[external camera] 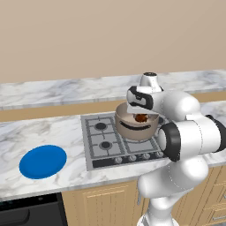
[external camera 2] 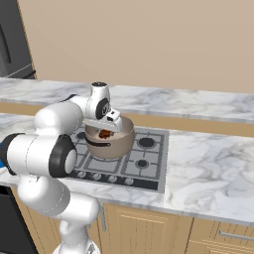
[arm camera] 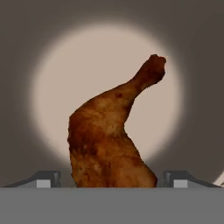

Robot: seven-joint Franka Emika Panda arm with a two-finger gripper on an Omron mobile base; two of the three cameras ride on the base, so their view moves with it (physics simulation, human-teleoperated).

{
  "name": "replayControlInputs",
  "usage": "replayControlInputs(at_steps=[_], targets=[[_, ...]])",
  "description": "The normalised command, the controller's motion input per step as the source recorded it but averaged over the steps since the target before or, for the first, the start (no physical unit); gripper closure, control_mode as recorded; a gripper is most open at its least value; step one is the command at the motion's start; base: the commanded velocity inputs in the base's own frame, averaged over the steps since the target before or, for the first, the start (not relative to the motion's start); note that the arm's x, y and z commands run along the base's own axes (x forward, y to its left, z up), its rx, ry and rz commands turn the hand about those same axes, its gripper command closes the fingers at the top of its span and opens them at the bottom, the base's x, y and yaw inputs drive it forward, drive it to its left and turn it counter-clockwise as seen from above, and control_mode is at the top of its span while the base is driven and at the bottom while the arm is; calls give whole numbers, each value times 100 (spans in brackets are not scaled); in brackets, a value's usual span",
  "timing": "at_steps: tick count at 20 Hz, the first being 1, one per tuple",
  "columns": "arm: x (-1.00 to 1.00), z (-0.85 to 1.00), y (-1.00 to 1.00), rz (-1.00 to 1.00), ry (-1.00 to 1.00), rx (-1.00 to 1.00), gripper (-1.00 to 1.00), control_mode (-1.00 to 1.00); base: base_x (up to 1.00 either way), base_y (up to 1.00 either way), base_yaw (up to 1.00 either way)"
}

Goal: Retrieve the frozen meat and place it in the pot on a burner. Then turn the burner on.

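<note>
The hand (arm camera: 112, 181) hangs right over the pot (external camera: 137, 128) on the middle of the stove, and the meat (arm camera: 109, 140) sits dead ahead between the fingertips, thick end near, bone end out toward 1 o'clock. Fingers (arm camera: 46, 179) stand either side; clamped or merely close, I cannot tell. Base views show the meat (external camera: 141, 118) at rim height.

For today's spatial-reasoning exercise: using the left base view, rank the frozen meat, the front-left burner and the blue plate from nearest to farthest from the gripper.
1. The frozen meat, directly under the gripper, inside the pot.
2. The front-left burner, on the stove left of the pot.
3. The blue plate, far left on the counter.
</note>
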Motion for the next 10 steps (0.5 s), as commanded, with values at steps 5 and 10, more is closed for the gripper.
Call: replayControlInputs(at_steps=[5, 10], targets=[[0, 0, 0, 1, 0, 0, -100, -100, 0, 0, 0], [0, 7, 3, 0, 0, 0, -100, -100, 0, 0, 0]])
